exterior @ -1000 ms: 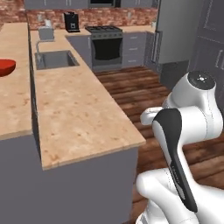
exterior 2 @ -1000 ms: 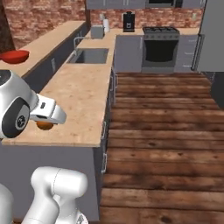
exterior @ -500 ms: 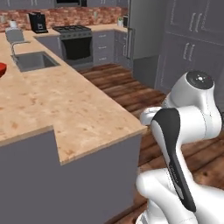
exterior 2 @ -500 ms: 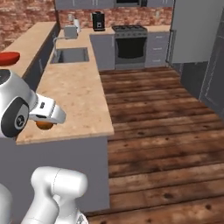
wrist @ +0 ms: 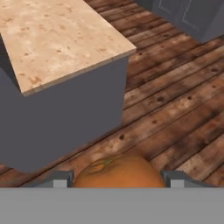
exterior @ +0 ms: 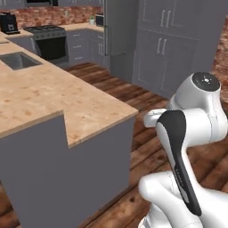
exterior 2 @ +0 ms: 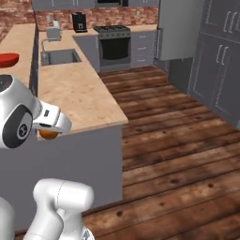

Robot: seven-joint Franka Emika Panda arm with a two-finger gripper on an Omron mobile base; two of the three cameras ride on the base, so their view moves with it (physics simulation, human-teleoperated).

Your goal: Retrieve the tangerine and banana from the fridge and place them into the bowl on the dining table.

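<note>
Item: small round orange tangerine (wrist: 119, 171), lodged between the two grey finger tips of the white arm's claw (wrist: 119, 178), tips at its 9 and 3 o'clock. Claw stood wide, closed on the fruit. Wooden plank floor (wrist: 175, 109) lay below; light wooden countertop (wrist: 57, 39) at 11 o'clock.

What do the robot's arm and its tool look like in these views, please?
The arm is glossy white with rounded, bulky links; one link bears a long black panel, and a dark grey round cap tops a joint. The tool shows two small grey finger tips.
</note>
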